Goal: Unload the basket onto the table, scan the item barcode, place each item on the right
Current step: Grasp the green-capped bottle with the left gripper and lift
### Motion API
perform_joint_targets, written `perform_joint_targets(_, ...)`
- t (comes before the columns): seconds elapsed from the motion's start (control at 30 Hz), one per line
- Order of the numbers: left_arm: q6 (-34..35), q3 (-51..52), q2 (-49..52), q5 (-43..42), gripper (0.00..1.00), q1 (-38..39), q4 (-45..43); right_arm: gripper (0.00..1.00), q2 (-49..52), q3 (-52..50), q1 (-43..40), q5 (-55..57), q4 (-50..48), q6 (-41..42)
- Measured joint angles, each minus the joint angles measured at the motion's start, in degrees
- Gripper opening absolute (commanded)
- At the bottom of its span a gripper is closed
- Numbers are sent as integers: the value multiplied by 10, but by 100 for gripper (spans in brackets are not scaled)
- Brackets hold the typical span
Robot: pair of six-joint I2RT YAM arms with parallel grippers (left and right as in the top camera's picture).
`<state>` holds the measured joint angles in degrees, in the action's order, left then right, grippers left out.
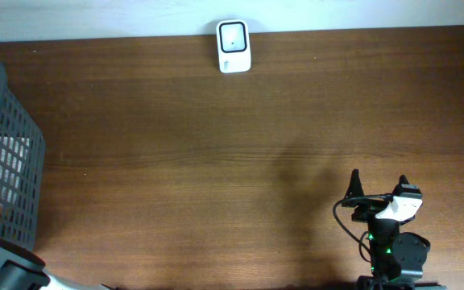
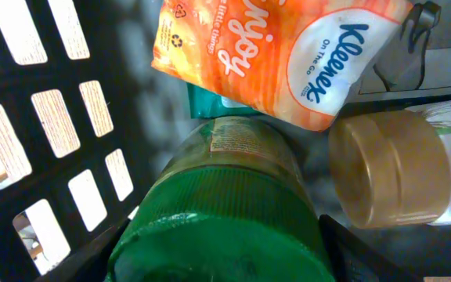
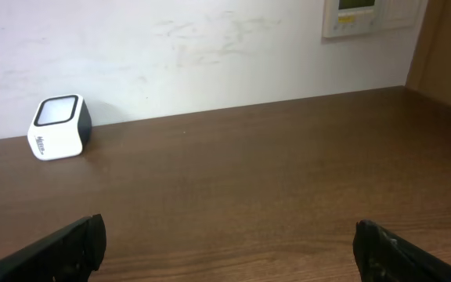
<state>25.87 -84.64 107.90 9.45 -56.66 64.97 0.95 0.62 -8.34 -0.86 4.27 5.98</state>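
One gripper (image 2: 219, 257) — left — inside basket (image 2: 135, 94)

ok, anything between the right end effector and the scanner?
Nothing: only bare wooden table separates the right end effector from the scanner, clear in right wrist and overhead views.

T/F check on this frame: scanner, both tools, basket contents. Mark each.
1. The scanner stands at the table's far edge. True.
2. The right tool holds the scanner. False: it is open and empty, away from the scanner.
3. The left tool is over bare table. False: it is inside the basket, astride a green-lidded jar.
4. A Kleenex pack lies in the basket. True.
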Motion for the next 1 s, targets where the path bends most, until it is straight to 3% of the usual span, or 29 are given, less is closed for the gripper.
perform_joint_targets(0.33,-1,-45,5,-30,57,1,43,98,0,0,0,0,0,0)
perform_joint_targets(0.67,-1,-291,7,-37,56,54,144,98,0,0,0,0,0,0)
perform_joint_targets(1.0,-1,-621,7,-37,52,184,219,98,0,0,0,0,0,0)
